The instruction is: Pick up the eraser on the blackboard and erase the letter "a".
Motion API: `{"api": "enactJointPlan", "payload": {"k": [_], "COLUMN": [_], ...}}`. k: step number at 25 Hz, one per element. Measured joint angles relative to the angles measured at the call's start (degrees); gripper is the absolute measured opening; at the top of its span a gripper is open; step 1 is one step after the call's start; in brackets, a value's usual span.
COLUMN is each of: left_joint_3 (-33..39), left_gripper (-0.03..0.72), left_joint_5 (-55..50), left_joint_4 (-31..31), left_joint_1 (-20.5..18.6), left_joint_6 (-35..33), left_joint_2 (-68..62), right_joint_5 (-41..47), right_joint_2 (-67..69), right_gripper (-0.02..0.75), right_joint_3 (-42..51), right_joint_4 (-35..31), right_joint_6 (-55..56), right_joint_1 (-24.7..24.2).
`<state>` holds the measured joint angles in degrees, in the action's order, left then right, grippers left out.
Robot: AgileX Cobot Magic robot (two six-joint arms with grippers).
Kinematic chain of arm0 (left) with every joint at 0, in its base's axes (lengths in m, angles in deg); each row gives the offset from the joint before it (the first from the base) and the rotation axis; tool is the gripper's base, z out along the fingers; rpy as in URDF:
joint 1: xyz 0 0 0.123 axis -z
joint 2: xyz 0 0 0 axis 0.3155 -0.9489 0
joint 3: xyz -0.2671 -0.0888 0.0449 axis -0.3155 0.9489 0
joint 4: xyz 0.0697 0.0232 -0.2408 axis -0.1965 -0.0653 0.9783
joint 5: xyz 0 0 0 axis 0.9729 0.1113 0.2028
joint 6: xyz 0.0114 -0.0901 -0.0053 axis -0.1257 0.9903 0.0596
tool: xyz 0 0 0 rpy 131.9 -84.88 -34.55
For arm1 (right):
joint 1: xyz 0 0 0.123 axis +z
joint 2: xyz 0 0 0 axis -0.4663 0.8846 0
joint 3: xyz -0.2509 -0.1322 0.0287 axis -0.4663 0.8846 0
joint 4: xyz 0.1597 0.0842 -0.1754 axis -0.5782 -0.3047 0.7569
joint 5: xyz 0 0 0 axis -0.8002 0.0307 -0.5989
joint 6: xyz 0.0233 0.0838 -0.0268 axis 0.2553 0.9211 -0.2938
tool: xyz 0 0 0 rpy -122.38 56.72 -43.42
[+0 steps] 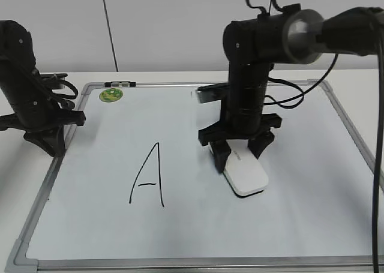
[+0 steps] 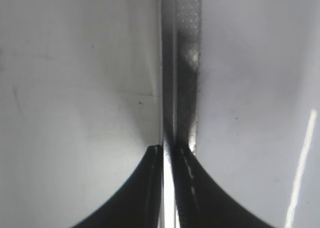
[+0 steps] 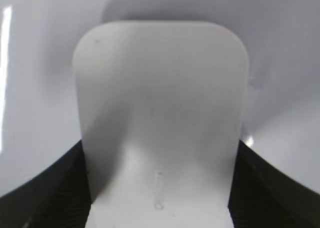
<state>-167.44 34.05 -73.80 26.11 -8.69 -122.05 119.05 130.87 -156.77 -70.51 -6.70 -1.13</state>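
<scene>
The eraser [image 1: 245, 175] is gripped by the right gripper [image 1: 240, 154], its jaws pressed against both long sides, and it is held flat on the blackboard [image 1: 300, 225], right of centre. In the right wrist view the white block [image 3: 160, 118] is seen filling the space between the two ribbed fingers [image 3: 55, 193]. No lowercase "a" can be found anywhere on the board; only the tall capital "A" [image 1: 148, 176] is left, well to the left of the eraser. The small letter is judged to be either wiped off or hidden under the block, and which cannot be told. The left gripper [image 2: 165, 153] is parked over the board's left frame [image 2: 181, 62], its fingers closed on its rim. A green sticker [image 1: 111, 95] is stuck in the far left corner. The board lies on a pale table [image 1: 18, 183], with a plain light wall [image 1: 168, 27] behind.
</scene>
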Motion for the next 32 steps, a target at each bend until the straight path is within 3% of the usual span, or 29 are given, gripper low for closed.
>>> {"api": "enactJointPlan", "payload": {"k": [6,15,19,26,32], "left_joint_3": [0.00,0.00,0.00,0.00,0.00], "left_gripper": [0.055,0.055,0.055,0.055,0.055], "left_joint_5": [0.00,0.00,0.00,0.00,0.00], "left_joint_4": [0.00,0.00,0.00,0.00,0.00], "left_joint_1": [0.00,0.00,0.00,0.00,0.00], "left_joint_6": [0.00,0.00,0.00,0.00,0.00], "left_joint_2": [0.00,0.00,0.00,-0.13,-0.13], "right_joint_5": [0.00,0.00,0.00,-4.64,-8.15], "right_joint_2": [0.00,-0.27,-7.13,-22.47,-30.87], "right_gripper": [0.528,0.528,0.528,0.528,0.528], "right_joint_3": [0.00,-1.35,-3.25,-2.99,8.49], "right_joint_4": [-0.22,-1.74,-1.00,8.75,16.18], "right_joint_6": [0.13,0.25,1.92,6.87,11.22], "right_joint_1": [-5.15,-5.16,-5.16,-5.16,-5.37]}}
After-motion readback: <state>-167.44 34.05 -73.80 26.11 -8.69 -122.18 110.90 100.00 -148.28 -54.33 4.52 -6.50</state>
